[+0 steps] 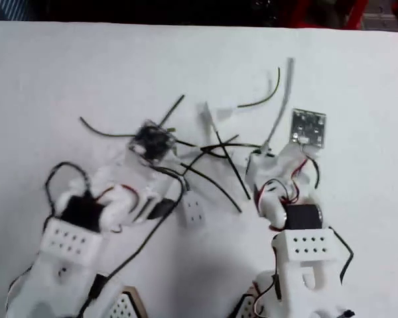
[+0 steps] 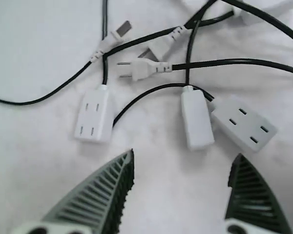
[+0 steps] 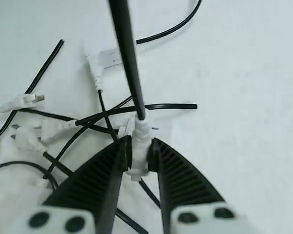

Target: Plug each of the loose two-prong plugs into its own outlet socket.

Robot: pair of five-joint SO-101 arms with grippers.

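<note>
This is a robotics lab or hobby workshop. A plain white tabletop (image 1: 46,73) carries the left arm (image 1: 73,232) and right arm (image 1: 302,245), white plastic shells with bare red and black wiring, among loose black cords (image 2: 234,62) and outlet sockets (image 1: 194,211). A small square plate (image 1: 308,127) may be a circuit board.

Left gripper (image 2: 185,155) spread wide over sockets and plugs

Three white outlet sockets are laid just beyond the fingertips: a lone socket (image 2: 92,114) ahead of one finger, a paired socket (image 2: 197,117) and its neighbour (image 2: 244,123) side by side. Beyond them, loose two-prong plugs (image 2: 136,69) on black cords (image 2: 234,62) are seen.
</note>
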